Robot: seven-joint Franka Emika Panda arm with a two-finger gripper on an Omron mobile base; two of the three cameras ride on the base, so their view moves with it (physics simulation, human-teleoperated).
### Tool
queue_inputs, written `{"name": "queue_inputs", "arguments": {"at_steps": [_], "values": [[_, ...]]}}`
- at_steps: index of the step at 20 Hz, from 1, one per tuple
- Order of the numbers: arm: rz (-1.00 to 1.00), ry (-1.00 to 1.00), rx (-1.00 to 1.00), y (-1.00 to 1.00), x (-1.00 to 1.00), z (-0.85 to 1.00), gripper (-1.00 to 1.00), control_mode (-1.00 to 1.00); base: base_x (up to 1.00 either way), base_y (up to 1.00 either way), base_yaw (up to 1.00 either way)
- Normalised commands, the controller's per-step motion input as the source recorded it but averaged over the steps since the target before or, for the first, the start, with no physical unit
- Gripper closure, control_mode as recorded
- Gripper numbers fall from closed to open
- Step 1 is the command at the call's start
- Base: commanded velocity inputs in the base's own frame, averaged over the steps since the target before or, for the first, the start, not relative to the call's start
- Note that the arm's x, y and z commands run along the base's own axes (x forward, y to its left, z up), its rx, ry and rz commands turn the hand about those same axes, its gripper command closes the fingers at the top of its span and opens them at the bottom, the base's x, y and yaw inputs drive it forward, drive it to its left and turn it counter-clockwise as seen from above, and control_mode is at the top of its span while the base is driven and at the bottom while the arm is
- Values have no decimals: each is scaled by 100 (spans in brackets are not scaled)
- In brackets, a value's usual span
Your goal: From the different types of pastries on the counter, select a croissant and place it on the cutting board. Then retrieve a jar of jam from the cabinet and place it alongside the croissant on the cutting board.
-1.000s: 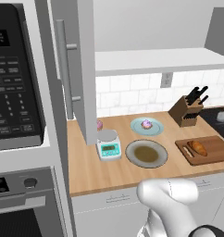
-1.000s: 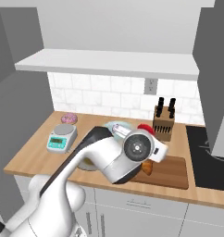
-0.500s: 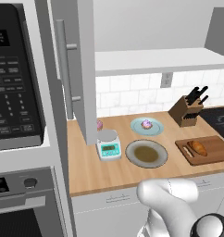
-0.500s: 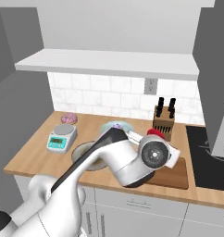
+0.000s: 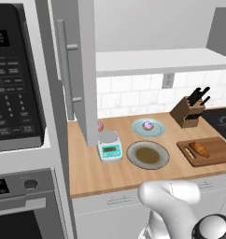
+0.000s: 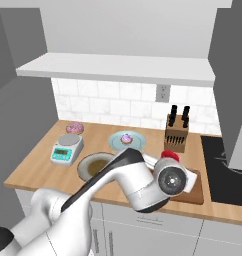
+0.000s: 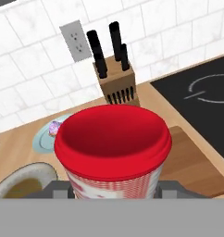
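1. The scale (image 5: 109, 145) stands far left of the board (image 5: 217, 148), with one pink cake (image 5: 100, 126) behind it by the open cabinet door (image 5: 82, 70).
2. The plate (image 5: 148, 155) is nearer to the board, and a second cake (image 5: 147, 124) sits on a blue dish behind it.
3. The croissant (image 5: 200, 148) already lies on the board, its long axis slanting across the left half.
4. The gripper (image 7: 115, 189) is clamped on the jar (image 7: 114, 157), red lid up; the fingers are mostly hidden behind it.
5. In the hand view the bare right part of the board (image 7: 192, 162) lies just past the jar and lower, so I judge the jar must go forward and down, beside the croissant.
6. The knife block (image 7: 117, 83) stands behind the board.
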Motion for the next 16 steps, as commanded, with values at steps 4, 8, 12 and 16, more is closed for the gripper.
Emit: {"name": "queue_inputs", "arguments": {"at_steps": [4, 8, 12, 16], "values": [[0, 7, -3, 0, 6, -44, 100, -100, 0, 0, 0], [0, 9, -3, -1, 22, -24, 100, -100, 0, 0, 0], [0, 6, -2, -15, 17, -14, 100, -100, 0, 0, 0], [1, 0, -1, -41, 15, -11, 100, -100, 0, 0, 0]]}}
